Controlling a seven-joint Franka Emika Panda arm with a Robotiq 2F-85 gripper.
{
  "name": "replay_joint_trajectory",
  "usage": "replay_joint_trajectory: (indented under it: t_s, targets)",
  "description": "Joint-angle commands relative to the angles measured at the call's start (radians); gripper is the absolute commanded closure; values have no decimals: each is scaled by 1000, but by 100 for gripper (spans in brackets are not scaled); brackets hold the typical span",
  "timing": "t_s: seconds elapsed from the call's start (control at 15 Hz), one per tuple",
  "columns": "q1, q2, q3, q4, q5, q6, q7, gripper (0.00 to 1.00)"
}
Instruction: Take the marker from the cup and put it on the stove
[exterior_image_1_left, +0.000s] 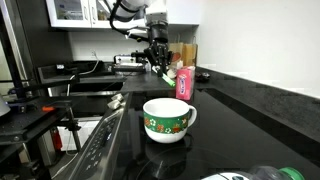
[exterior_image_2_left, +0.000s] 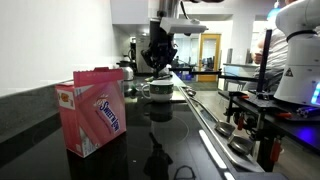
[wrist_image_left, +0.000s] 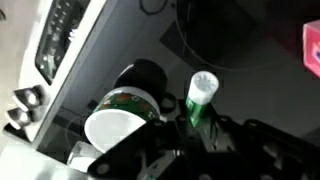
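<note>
pink box (exterior_image_2_left: 92, 112), front face: slanted blue lettering on a white patch, seems to read "sweet'n low"; edges soft, reading not certain.
pink box, smaller print around the patch: too small to read.
stove control panel (wrist_image_left: 60, 35), wrist view: pale marks beside the controls, blurred, unreadable.
mug (exterior_image_1_left: 167, 119), outer band: green and red pattern with white spots; no letters or numbers can be made out.

Gripper (exterior_image_2_left: 157, 64) hangs aloft (fingers down), apparently clamped on a green-and-white object.
</note>
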Motion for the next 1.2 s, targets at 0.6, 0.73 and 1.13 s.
replay_joint_trajectory:
  t_s: [0.6,0.73,1.13]
  targets:
    - [167,365,-143,292,-315,58,319,95]
    - [195,410,-165,320,-346,72,358,95]
    - [190,430,-164,300,-414,105,441,41]
